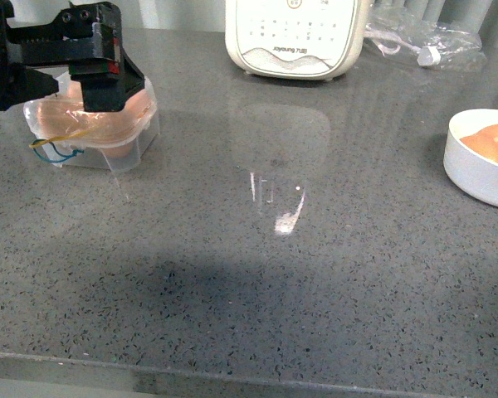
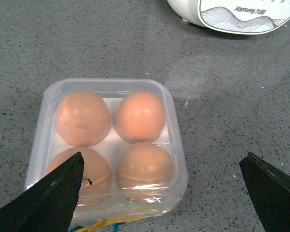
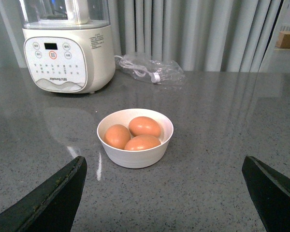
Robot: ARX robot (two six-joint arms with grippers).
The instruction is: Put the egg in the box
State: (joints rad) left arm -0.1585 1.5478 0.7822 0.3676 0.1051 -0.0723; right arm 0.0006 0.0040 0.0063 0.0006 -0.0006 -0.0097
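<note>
Egg cells in the box (image 2: 177,145) were all full: four brown eggs (image 2: 139,116) sat one per cell, so which was the task's egg could not be told. Box stood near the far-left corner of the tabletop (image 1: 257,274), yellow and teal bands (image 1: 60,148) loose at its near side. Left gripper (image 2: 163,154) hung over it, jaws spread wide, holding nothing. Right gripper (image 3: 164,158) was likewise wide and empty, facing the white bowl (image 3: 135,158) at the right edge, which held three more eggs (image 3: 144,126). Judged: placing looked done; the arm would do well to rise straight up, fingers kept apart, clear of rim and shells. Writing: "joyoung" read on the cream appliance (image 1: 295,37) at the far edge; its button legends were too small to read.
</note>
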